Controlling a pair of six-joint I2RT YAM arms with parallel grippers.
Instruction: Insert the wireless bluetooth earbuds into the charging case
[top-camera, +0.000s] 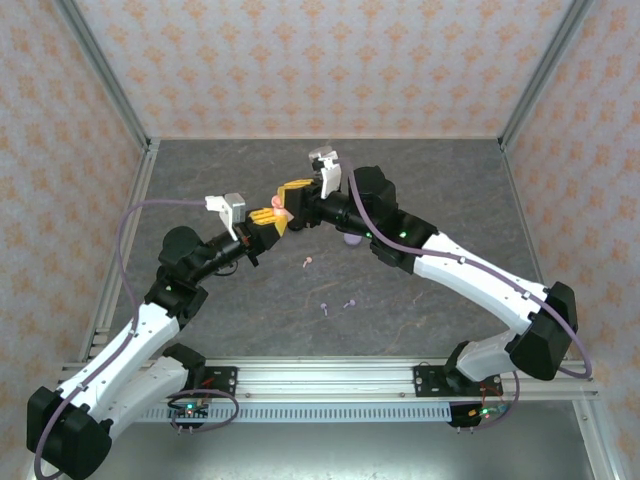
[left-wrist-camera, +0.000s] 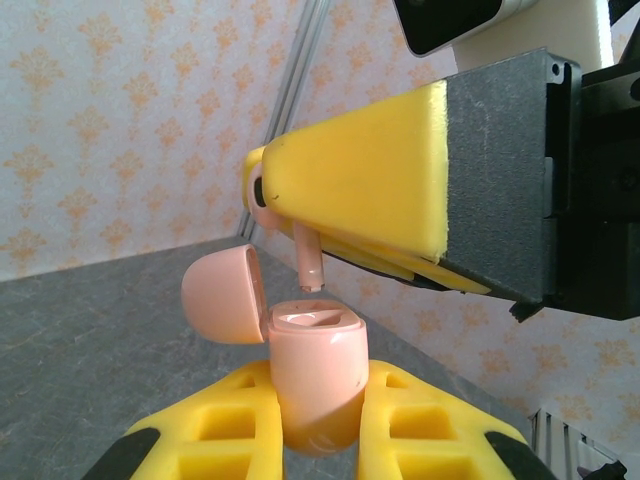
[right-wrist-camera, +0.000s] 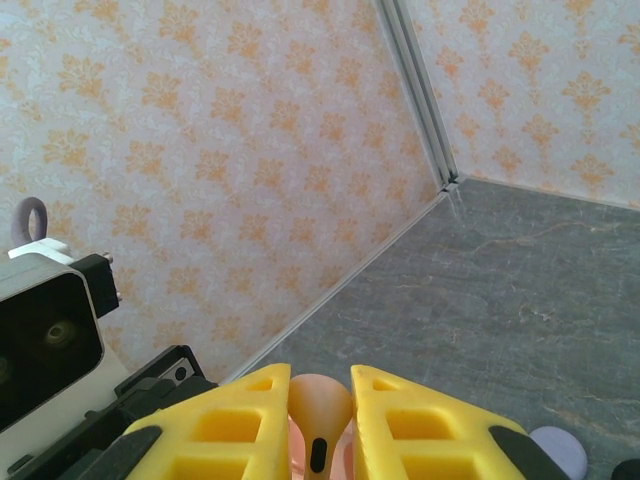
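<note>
**Pink bud held over the open pink case**

Nearest the arm bases, three loose buds lie on the grey table (top-camera: 430, 300): two lavender buds, one (top-camera: 325, 308) just beside the other (top-camera: 349, 303), and a loose pink bud (top-camera: 307, 263) a little farther back. Beyond them the two claws meet tip to tip above the middle of the table.

The left claw (top-camera: 268, 217) is closed narrowly on the pink case (left-wrist-camera: 315, 370), gripping its lower body between the yellow fingers (left-wrist-camera: 430, 425). The case stands upright with its lid (left-wrist-camera: 222, 297) swung open to one side.

The right claw (top-camera: 293, 196) pinches a pink bud (left-wrist-camera: 309, 260) between its own yellow fingers (right-wrist-camera: 235, 415). The stem points down and its tip is just above the case's open top.

Just behind, a lavender case (top-camera: 350, 239) sits on the table, partly under the right arm. Farthest back stands the patterned wall (top-camera: 300, 60)
</note>
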